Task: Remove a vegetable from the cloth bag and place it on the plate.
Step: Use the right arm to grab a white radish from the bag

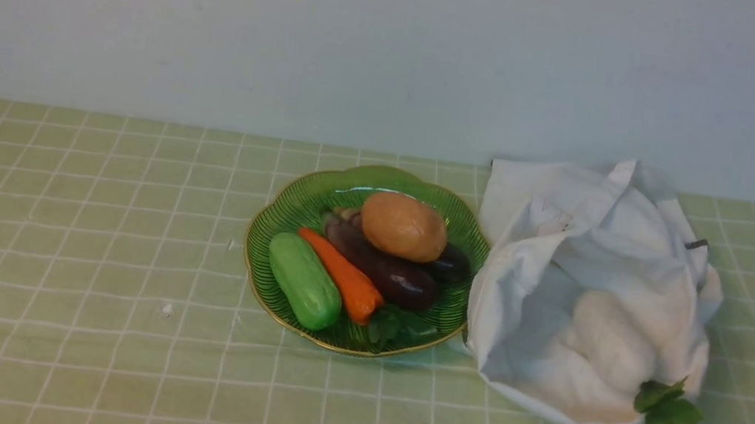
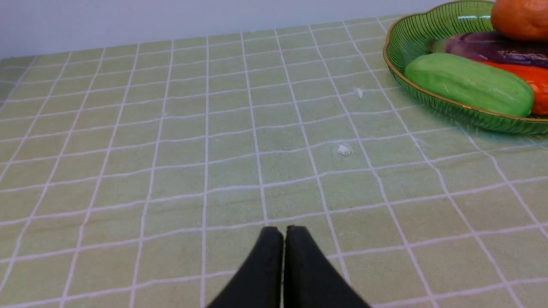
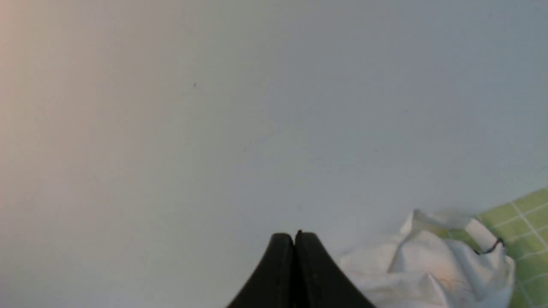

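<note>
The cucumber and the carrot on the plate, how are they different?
The cucumber is green, but the carrot is orange. The cucumber is fat nearly all along, while the carrot is slimmer and narrows to a point at one end. Both lie side by side on the green plate.

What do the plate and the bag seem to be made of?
Plate: probably glass, green and glossy, since light shows through its ribbed, gold-edged rim; clear plastic is possible. Bag: matte white woven fabric, likely cotton, judging by its soft folds.
</note>
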{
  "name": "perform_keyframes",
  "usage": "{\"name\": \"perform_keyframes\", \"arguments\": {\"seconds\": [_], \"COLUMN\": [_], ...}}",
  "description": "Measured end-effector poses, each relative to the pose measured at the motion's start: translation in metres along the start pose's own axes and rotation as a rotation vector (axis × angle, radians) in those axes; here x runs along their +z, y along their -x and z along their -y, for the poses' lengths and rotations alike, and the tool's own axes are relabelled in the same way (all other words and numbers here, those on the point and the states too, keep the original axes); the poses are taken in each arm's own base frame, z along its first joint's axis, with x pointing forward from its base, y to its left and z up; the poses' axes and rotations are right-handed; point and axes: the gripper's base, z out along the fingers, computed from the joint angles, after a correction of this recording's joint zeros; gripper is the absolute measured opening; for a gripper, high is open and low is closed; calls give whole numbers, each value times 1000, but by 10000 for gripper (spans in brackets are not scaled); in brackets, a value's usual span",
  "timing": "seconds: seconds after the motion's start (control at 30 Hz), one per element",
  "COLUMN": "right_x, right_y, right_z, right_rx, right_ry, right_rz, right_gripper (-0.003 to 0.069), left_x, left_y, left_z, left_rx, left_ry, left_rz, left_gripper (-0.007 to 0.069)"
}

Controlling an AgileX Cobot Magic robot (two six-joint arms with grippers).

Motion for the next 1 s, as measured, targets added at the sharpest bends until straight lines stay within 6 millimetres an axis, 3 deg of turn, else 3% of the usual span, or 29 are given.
{"name": "perform_keyframes", "arguments": {"seconds": [0.17, 0.2, 0.3, 0.33, 0.37, 0.53, 0.67, 0.7, 0.8, 0.87, 0.9, 1.0], "right_x": [58, 58, 112, 113, 143, 185, 235, 237, 269, 276, 288, 300], "right_y": [2, 3, -4, -2, -10, -28, -52, -53, -65, -67, -72, -80], "right_z": [-1, -2, 0, -1, -4, -13, -15, -14, -4, -1, 4, 12], "right_rx": [-48, -48, -55, -52, -90, -175, -249, -254, -342, -360, -376, -389], "right_ry": [-130, -128, -106, -102, -54, 6, -2, -4, -58, -76, -113, -153], "right_rz": [-605, -607, -821, -816, -887, -999, -1106, -1109, -1151, -1153, -1147, -1140], "right_gripper": [-17, -17, -15, -15, -3, 48, 179, 179, 307, 342, 404, 457], "left_x": [0, 0, 0, 0, 0, 0, 0, 0, 0, 0, 0, 0], "left_y": [0, 0, 0, 0, 0, 0, 0, 0, 0, 0, 0, 0], "left_z": [0, 0, 0, 0, 0, 0, 0, 0, 0, 0, 0, 0], "left_rx": [0, 0, 0, 0, 0, 0, 0, 0, 0, 0, 0, 0], "left_ry": [0, 0, 0, 0, 0, 0, 0, 0, 0, 0, 0, 0], "left_rz": [0, 0, 0, 0, 0, 0, 0, 0, 0, 0, 0, 0], "left_gripper": [-8, -8, -8, -8, -8, -8, -8, -8, -8, -8, -8, -8]}}
